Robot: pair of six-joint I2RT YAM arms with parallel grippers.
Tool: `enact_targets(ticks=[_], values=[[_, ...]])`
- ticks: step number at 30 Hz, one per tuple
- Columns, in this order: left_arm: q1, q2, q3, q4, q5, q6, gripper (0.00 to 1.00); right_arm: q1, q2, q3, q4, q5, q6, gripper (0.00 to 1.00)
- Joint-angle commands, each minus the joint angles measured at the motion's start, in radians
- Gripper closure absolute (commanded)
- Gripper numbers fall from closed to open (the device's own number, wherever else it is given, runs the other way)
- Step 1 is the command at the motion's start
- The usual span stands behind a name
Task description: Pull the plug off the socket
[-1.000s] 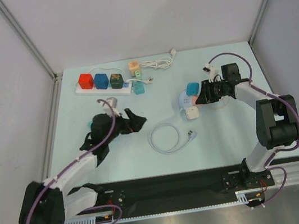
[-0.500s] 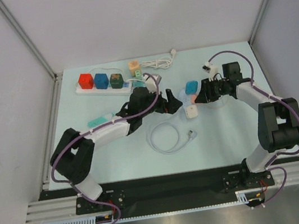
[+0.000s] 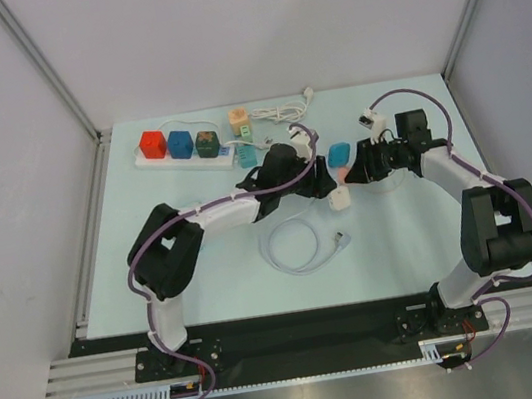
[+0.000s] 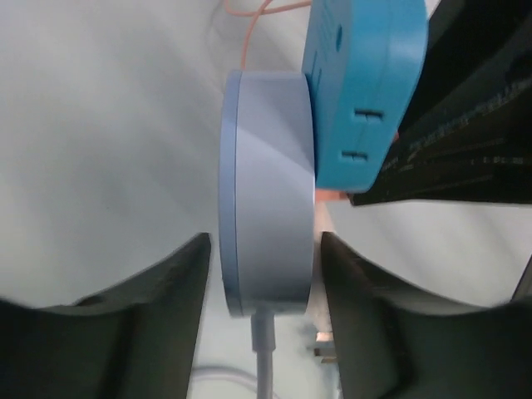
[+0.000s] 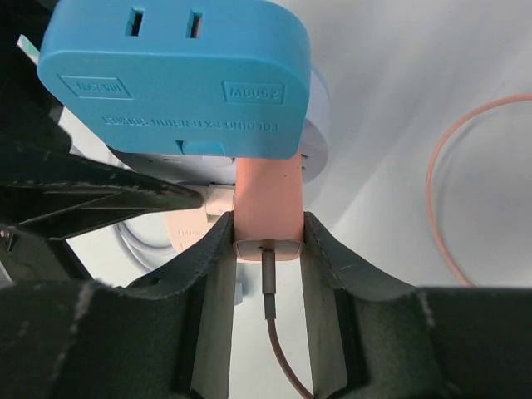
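From above, the two arms are meeting at the middle of the table (image 3: 424, 235). The left gripper (image 3: 322, 182) is reaching in from 9 o'clock and the right gripper (image 3: 360, 164) from 3 o'clock. The blue adapter (image 3: 341, 155) is sitting between them, toward 12 o'clock. The step in hand looks like bracing one side while the other draws the plug out. It will go best as a straight pull along the plug's own axis toward 3 o'clock, with no twisting, once the left side is clamping firmly.

In the left wrist view, the round pale socket body (image 4: 266, 191) is standing on edge between the left fingers (image 4: 170, 287). They are flanking it closely at 9 and 3 o'clock with thin slivers of gap, so this gripper is reading as slightly parted and not yet gripping. The adapter is pressing against the body at 1 o'clock.

In the right wrist view, the right gripper's fingers (image 5: 212, 274) are pinching the pink plug (image 5: 266, 199) from both sides, closed onto it. The plug's cable (image 5: 278, 353) is trailing toward 6 o'clock. The plug is disappearing under the adapter at 12 o'clock, so it appears to be seated.
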Motion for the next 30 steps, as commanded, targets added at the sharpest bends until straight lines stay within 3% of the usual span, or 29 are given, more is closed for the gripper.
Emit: enact_targets(ticks=[1,2,3,5,15,23,30], values=[[-0.010,0.030,0.090,-0.034,0.001,0.040,0.49,0.012,-0.049,0.021,0.025,-0.044,-0.017,1.00],[-0.009,0.035,0.103,-0.034,-0.003,0.038,0.58,0.013,-0.050,0.021,0.024,-0.043,-0.017,1.00],[-0.010,0.041,0.108,-0.027,-0.008,0.035,0.78,0.013,-0.050,0.021,0.022,-0.040,-0.018,1.00],[-0.010,0.041,0.110,-0.021,-0.029,0.011,1.00,0.013,-0.050,0.021,0.025,-0.035,-0.017,1.00],[0.032,0.056,0.076,-0.051,-0.212,-0.208,1.00,0.020,-0.208,-0.018,0.088,0.166,0.025,1.00],[0.039,0.024,0.081,-0.085,-0.270,-0.184,1.00,-0.095,-0.346,-0.027,0.044,-0.037,-0.067,1.00],[0.048,0.013,0.113,-0.146,-0.296,-0.147,1.00,-0.131,-0.355,0.004,-0.034,0.003,-0.100,1.00]])
